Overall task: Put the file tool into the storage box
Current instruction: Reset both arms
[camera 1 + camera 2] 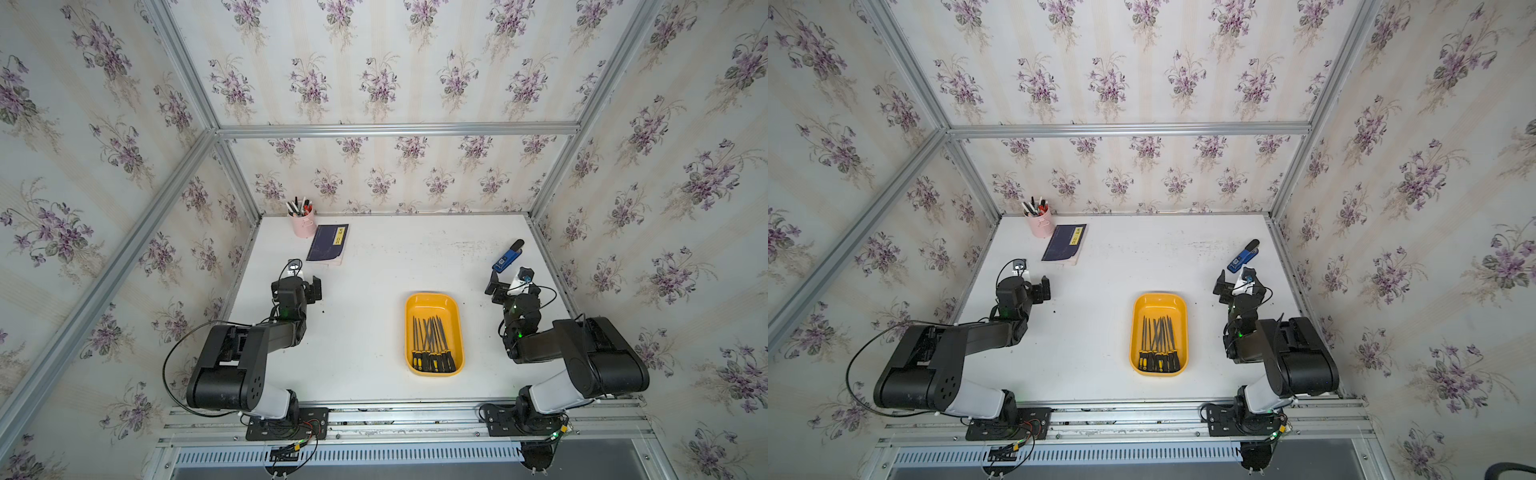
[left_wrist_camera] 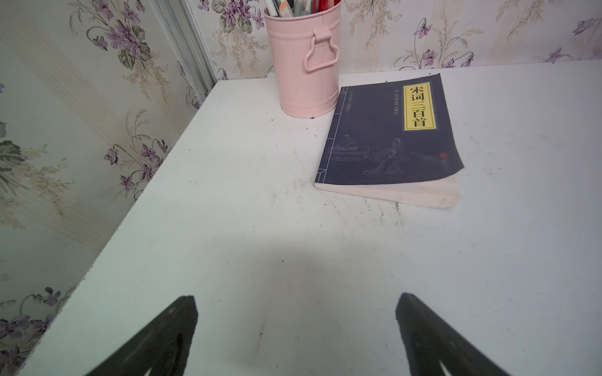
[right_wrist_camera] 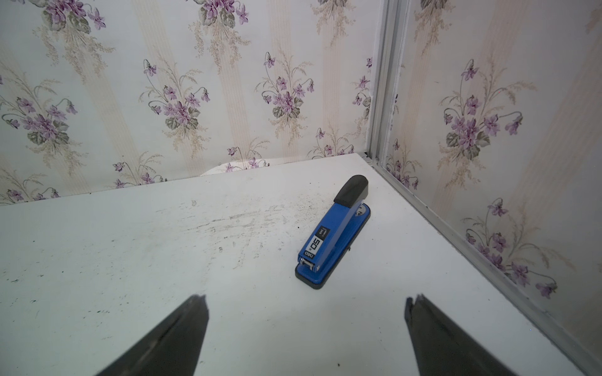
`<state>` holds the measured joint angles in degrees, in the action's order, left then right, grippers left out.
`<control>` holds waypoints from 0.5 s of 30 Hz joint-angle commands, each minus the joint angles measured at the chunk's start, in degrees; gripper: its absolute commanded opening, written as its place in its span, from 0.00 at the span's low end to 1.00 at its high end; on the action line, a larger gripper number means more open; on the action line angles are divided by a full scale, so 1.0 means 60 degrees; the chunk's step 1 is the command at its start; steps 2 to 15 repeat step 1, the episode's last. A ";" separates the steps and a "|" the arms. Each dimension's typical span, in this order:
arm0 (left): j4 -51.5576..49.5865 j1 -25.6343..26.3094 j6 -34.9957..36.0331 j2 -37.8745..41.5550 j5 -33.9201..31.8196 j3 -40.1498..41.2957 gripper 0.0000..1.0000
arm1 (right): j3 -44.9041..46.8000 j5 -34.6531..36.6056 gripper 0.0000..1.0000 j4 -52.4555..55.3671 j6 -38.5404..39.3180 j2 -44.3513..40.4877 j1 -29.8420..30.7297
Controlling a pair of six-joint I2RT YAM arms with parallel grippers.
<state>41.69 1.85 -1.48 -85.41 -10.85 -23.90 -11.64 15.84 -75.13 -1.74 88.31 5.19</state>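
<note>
Inside the storage box (image 1: 432,305), files (image 1: 432,336) lie lengthwise, nearer the right gripper (image 3: 303,301); it and the left gripper (image 2: 296,298) gape empty.

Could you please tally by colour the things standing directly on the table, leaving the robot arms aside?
Yellow: 1, the storage box
Pink: 1, the pen cup
Blue: 2, the book and the stapler
Total: 4
The files inside the box overlap too much to count.
</note>
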 commanded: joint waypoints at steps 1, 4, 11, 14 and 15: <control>0.0023 -0.0015 0.0084 0.0037 -0.0037 -0.0042 1.00 | -0.0007 0.0115 1.00 -0.0140 -0.0080 -0.0023 -0.0006; 0.0023 -0.0015 0.0084 0.0037 -0.0037 -0.0042 1.00 | -0.0007 0.0115 1.00 -0.0140 -0.0080 -0.0023 -0.0006; 0.0023 -0.0015 0.0084 0.0037 -0.0037 -0.0042 1.00 | -0.0007 0.0115 1.00 -0.0140 -0.0080 -0.0023 -0.0006; 0.0023 -0.0015 0.0084 0.0037 -0.0037 -0.0042 1.00 | -0.0007 0.0115 1.00 -0.0140 -0.0080 -0.0023 -0.0006; 0.0023 -0.0015 0.0084 0.0037 -0.0037 -0.0042 1.00 | -0.0007 0.0115 1.00 -0.0140 -0.0080 -0.0023 -0.0006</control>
